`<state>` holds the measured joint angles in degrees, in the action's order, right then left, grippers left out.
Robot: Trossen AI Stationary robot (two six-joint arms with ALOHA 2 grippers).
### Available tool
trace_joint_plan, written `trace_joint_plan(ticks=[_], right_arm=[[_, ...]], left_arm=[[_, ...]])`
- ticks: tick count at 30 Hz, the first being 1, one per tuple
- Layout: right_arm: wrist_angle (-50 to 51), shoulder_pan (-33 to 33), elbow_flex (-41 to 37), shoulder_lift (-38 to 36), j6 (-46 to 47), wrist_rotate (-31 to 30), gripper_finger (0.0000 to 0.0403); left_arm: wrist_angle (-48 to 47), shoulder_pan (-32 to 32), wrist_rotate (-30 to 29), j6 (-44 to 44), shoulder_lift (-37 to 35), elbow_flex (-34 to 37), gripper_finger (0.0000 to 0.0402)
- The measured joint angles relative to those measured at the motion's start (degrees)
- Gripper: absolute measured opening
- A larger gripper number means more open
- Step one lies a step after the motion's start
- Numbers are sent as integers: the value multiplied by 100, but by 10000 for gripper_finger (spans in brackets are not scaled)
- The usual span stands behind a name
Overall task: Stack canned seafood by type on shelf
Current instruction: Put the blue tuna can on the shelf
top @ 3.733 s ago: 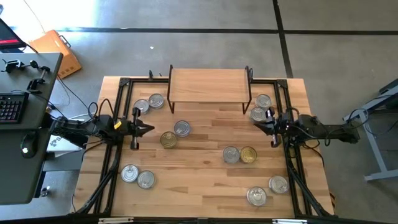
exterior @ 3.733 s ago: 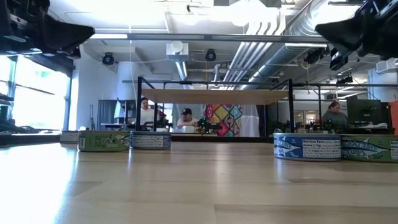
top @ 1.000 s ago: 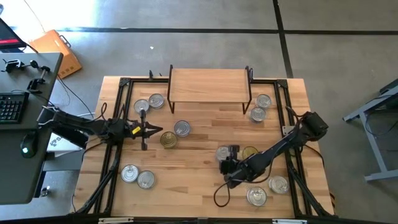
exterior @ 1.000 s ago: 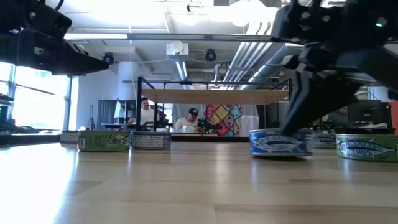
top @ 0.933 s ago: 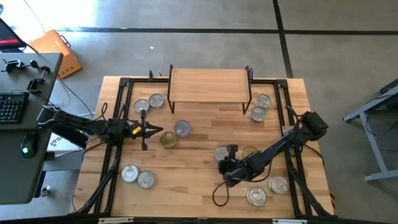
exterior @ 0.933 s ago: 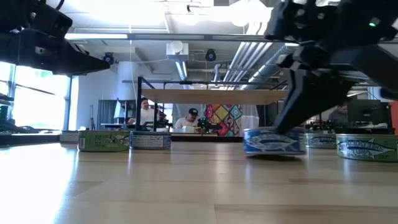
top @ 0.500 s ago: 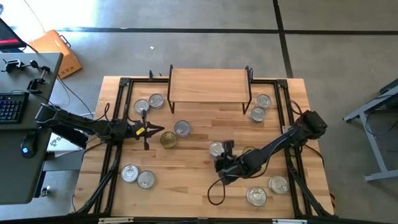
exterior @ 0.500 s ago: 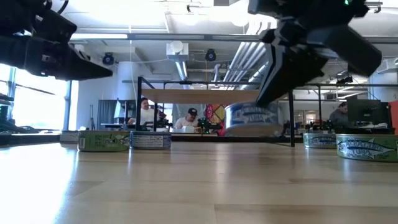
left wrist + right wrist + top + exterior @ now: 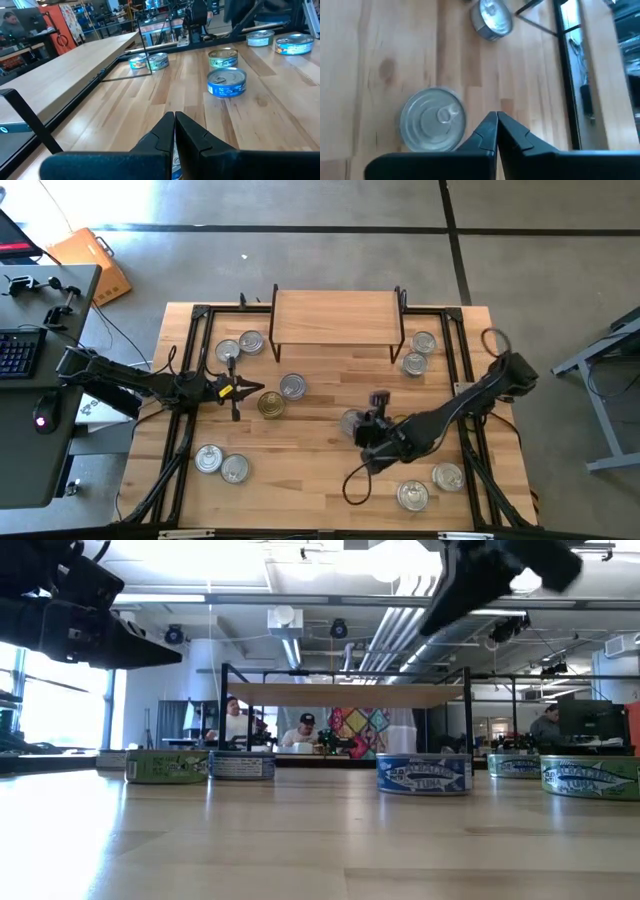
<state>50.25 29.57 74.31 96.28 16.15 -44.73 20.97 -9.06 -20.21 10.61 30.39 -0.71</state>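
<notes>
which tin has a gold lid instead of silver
The gold-lidded tin just ahead of the left gripper, beside a silver tin; another near the right gripper is mostly hidden.

Floor: grey concrete, crossed by dark seams.
Ceiling: exposed ducts and bright lights overhead.
Window: daylight pouring in at the side.
Side desk: dark, with a keyboard.
Orange box: on the floor.
Far back: seated people, a colourful patterned panel.
</notes>
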Motion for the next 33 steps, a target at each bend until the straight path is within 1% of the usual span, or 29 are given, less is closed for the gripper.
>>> trace_joint_plan(ticks=[3,6,8,10,11,13,16,19,22,27,29,33], right_arm=[[-155,-80,-14,-230,295,545,0],[-293,-121,-14,-273,488,1153,4],[-514,-119,-22,-176,492,1663,17],[-986,-89,-196,-63,499,1982,41],[-1269,-44,-355,-22,473,2036,56],[-1972,52,-757,21,323,1907,89],[-3179,144,-1440,38,47,1366,137],[-4064,152,-2020,40,-114,1021,168],[-4714,145,-2608,44,-116,934,175],[-6029,145,-3477,53,-631,768,176],[-6345,136,-3687,53,-960,831,176],[-6603,81,-3899,147,-1639,1070,171]], left_arm=[[-4,0,0,-1,0,0,7],[-4,2,1,-2,0,0,7],[-7,2,1,-18,0,0,7],[-15,2,2,-103,0,0,7],[-15,2,2,-122,0,0,7],[-16,2,2,-142,0,0,7],[-20,2,2,-101,0,0,7],[-20,2,2,-93,-2,0,7],[-20,2,2,-93,0,0,7],[-15,9,-3,-46,0,0,7],[-13,9,-4,-47,-2,0,7],[-15,9,-12,-46,-1,0,7]])
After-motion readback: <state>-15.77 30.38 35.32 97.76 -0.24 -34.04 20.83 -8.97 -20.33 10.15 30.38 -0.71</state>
